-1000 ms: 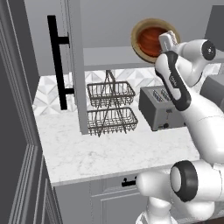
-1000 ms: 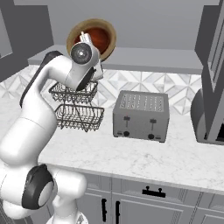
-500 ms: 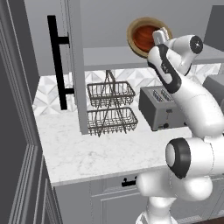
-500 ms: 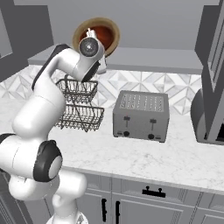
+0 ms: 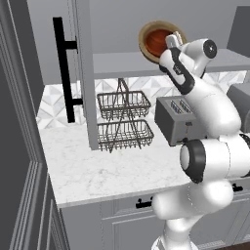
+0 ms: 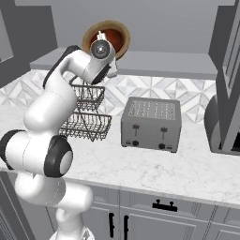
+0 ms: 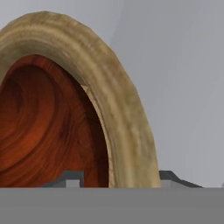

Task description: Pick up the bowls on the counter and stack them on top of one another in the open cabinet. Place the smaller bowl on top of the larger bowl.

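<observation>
Cabinet shelf (image 5: 122, 63): claw (image 7: 118, 177) clamped on larger bowl (image 5: 146, 34) rim, carried further left since earlier.

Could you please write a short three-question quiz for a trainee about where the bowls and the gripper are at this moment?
1. True or false: the larger bowl lies flat on the counter.
2. Which appliance stands right of the wire basket rack? A) kettle B) toaster C) blender
3. Fill in: the reddish-brown smaller bowl sits ____ the tan bowl.

Key:
1. False; it is tipped on edge up at the cabinet shelf, at the gripper.
2. B, the toaster.
3. Inside.
</observation>
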